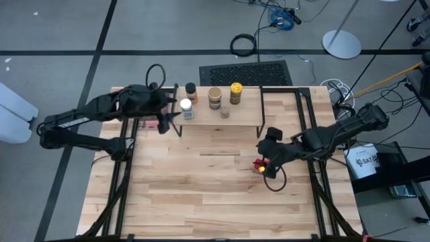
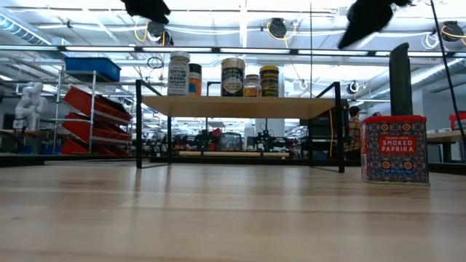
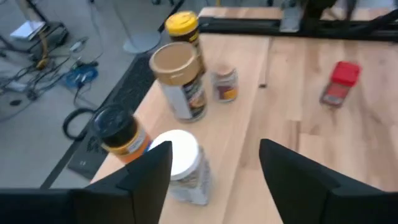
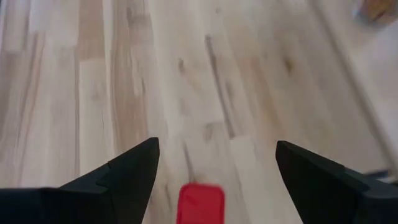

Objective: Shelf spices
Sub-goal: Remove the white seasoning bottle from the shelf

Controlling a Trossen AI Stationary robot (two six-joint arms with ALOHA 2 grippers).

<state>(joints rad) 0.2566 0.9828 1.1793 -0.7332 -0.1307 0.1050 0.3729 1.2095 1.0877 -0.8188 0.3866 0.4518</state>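
Note:
The shelf [image 1: 222, 121] stands at the table's far middle; it also shows in the low view [image 2: 240, 106]. On it stand the dark-lidded orange jar [image 1: 191, 90], the white-lidded jar [image 1: 186, 108], the tan jar [image 1: 214, 97], the yellow-lidded jar [image 1: 236, 92] and the small grey-lidded jar [image 1: 225, 111]. My left gripper [image 3: 214, 177] is open at the shelf's left end, close beside the white-lidded jar [image 3: 185, 167]. The red box [image 2: 394, 149] stands upright on the table on its base. My right gripper [image 4: 214, 177] is open well above it, with its fingers not yet around the red lid [image 4: 200, 202].
Black frame rails [image 1: 306, 114] run along the table's left and right sides. Bare wooden tabletop [image 1: 201, 195] lies between the shelf and the near edge. Free plank shows at the shelf's right end [image 1: 248, 117].

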